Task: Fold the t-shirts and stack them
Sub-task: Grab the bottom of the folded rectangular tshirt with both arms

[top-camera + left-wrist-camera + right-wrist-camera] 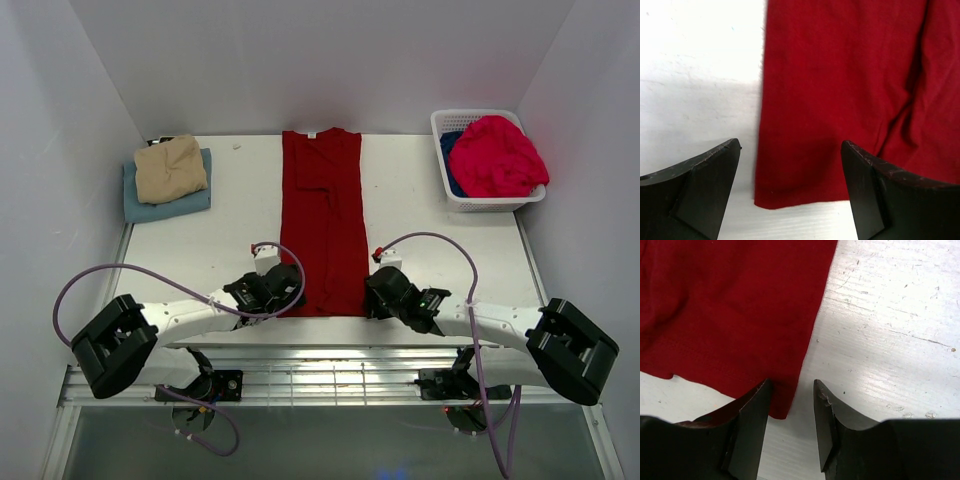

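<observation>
Dark red t-shirt (322, 220) — narrow strip, laid at the middle of the table (230, 250); soft, light, limp. Best taken at the near hem corners (762, 200). Left gripper (790, 144) spread wide, nothing held; right gripper (792, 382) part-open at its corner — nothing clamped.

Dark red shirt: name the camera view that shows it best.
Top external: it alone shows the whole dark red shirt, folded into a long strip. The left wrist view shows only its near left corner, the right wrist view only its near right corner.
</observation>
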You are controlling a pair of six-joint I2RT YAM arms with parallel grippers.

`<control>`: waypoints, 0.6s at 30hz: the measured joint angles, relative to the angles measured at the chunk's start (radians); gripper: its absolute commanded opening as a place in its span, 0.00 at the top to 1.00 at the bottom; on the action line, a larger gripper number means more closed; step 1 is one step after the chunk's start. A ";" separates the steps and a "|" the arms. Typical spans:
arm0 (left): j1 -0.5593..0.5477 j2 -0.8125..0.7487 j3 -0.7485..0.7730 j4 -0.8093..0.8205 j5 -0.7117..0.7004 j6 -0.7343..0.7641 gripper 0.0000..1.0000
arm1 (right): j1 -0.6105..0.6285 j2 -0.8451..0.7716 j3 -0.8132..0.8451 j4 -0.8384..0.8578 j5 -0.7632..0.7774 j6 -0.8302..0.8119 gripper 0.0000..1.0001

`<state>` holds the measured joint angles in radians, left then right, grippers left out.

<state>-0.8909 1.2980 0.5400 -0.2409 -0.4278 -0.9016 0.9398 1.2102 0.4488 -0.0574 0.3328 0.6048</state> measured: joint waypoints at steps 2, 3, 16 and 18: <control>-0.023 -0.009 -0.009 0.005 -0.006 -0.024 0.09 | 0.004 0.003 -0.002 0.013 0.002 0.004 0.55; -0.032 -0.011 -0.011 0.005 -0.007 -0.034 0.10 | 0.005 0.004 -0.003 0.016 0.002 0.006 0.55; -0.182 0.013 0.019 -0.079 -0.068 -0.192 0.12 | 0.027 0.009 -0.005 0.031 0.006 0.024 0.55; -0.217 0.026 0.034 -0.115 -0.092 -0.223 0.12 | 0.032 0.009 -0.005 0.031 0.008 0.026 0.55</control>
<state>-1.1080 1.3235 0.5743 -0.3557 -0.5194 -1.1248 0.9718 1.2190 0.4438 -0.0261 0.3405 0.6308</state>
